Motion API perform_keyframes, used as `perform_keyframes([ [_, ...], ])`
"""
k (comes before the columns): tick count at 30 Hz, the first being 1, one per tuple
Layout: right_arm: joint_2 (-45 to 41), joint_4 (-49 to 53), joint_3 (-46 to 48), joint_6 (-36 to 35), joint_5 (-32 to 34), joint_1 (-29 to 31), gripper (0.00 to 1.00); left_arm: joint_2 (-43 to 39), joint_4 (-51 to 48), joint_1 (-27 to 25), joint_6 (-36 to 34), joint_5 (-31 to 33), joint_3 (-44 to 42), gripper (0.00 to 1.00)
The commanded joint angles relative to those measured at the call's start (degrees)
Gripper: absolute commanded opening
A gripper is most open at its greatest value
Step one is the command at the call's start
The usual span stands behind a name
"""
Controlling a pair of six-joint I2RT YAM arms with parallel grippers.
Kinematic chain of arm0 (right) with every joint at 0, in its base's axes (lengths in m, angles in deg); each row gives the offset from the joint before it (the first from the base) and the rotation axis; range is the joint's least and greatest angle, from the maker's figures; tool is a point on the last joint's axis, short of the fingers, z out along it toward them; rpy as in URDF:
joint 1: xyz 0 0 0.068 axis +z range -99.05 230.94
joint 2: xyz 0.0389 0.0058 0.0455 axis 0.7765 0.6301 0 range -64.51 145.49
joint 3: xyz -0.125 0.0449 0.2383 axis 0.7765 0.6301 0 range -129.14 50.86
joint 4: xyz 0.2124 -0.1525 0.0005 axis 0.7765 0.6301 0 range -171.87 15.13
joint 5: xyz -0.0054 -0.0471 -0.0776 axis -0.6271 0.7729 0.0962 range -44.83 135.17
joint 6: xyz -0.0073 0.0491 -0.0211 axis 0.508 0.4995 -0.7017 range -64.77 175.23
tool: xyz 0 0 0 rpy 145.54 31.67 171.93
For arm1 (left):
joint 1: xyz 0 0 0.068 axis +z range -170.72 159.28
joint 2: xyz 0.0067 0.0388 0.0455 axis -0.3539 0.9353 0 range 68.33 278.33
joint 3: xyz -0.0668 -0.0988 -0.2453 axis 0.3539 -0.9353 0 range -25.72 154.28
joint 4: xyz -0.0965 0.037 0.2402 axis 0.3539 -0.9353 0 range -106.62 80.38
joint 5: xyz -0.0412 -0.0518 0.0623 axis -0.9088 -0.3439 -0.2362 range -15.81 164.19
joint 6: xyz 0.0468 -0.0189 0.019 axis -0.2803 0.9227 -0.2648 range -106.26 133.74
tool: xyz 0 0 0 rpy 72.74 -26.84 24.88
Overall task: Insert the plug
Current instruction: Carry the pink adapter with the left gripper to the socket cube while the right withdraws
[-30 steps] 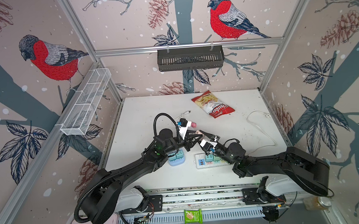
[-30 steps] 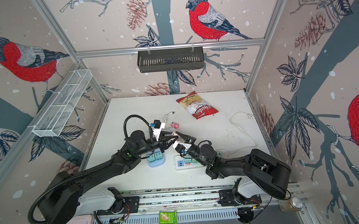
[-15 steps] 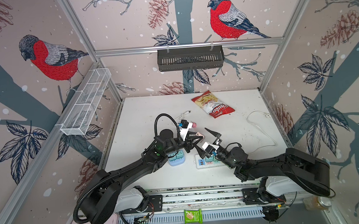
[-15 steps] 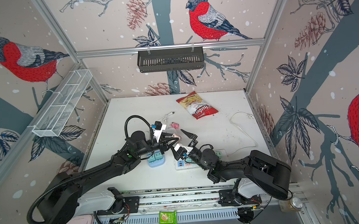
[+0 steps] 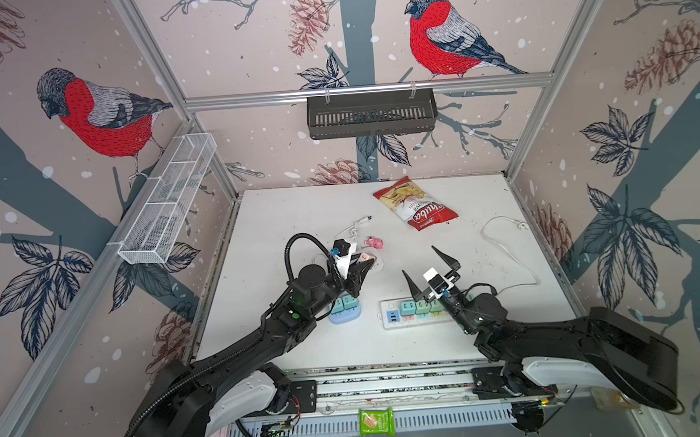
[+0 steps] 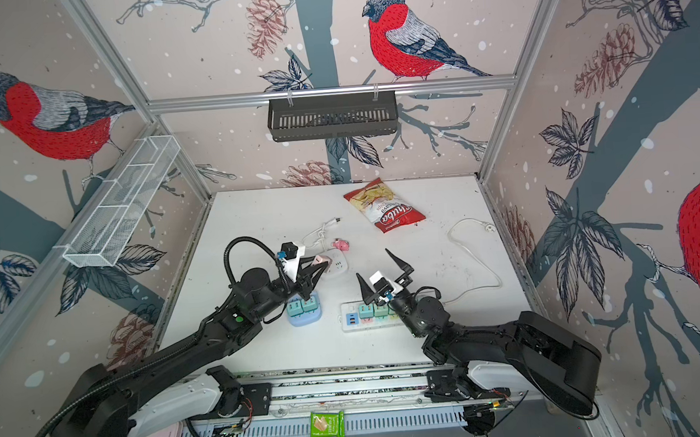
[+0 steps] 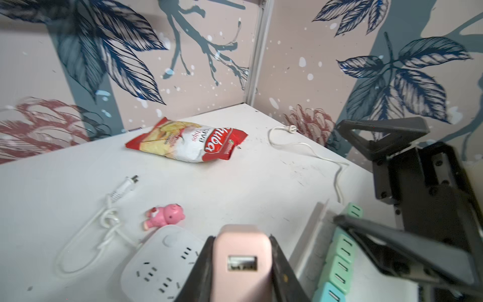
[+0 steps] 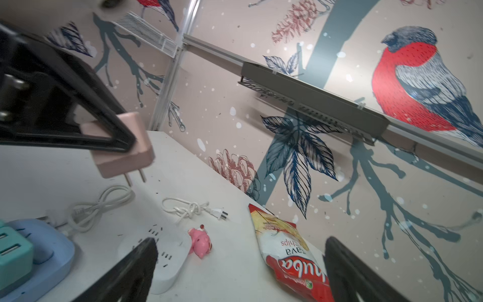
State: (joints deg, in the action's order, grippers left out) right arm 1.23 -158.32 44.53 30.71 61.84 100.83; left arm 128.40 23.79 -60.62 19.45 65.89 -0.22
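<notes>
Two bare metal prongs (image 8: 134,178) jutting down from the pink plug (image 8: 122,146), clear of everything beneath. Small boxy charger with a USB port in its top face. Probably light, rigid and hard-shelled, rather slick, so liable to twist between flat pads if pushed off-axis. Best gripped across the two broad flat sides, high enough to leave the prongs free, much as now. Pinched in the left gripper (image 7: 241,251), fingers closed tight against both sides. Held aloft near the white socket block (image 7: 156,266), apart from it; hard to tell whether directly over its slots. Prongs thin and likely bendable: keep square to the slots, press straight down. Just beside the block, a pink bear toy (image 7: 164,215) and a knotted white cord (image 7: 109,223). Further off, the right gripper (image 5: 417,260) spread fully wide, holding nothing, raised above the long power strip (image 5: 388,308) with its green adapters. Blue socket base (image 5: 344,320) under the left wrist.
</notes>
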Motion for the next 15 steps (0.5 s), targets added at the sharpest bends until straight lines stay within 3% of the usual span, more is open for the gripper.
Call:
perform_keyframes([
  [1, -4.31, 2.71, 1.48, 10.25, -1.77, -6.06, 1.00, -1.01, 2.14, 0.02, -8.90, 5.83, -0.80, 0.00],
  [5, -9.57, 10.76, 1.34, 18.55, -5.62, -15.05, 1.00, -0.99, 2.81, 0.04, -15.15, 5.65, -0.18, 0.00],
  [8, -8.80, 11.25, 1.44, 21.43, -3.36, -19.14, 1.00, -0.14, 4.26, 0.00, -21.14, 4.50, 0.85, 0.00],
  [12, -6.61, 6.51, 2.86, 22.83, 1.19, -21.72, 1.00, 4.10, 0.23, 0.66, -19.58, 13.69, 7.98, 0.00],
  [15, -7.57, 6.80, 3.26, 21.79, 2.58, -21.76, 1.00, 9.03, -9.25, 2.43, -24.82, 6.88, 16.21, 0.00],
])
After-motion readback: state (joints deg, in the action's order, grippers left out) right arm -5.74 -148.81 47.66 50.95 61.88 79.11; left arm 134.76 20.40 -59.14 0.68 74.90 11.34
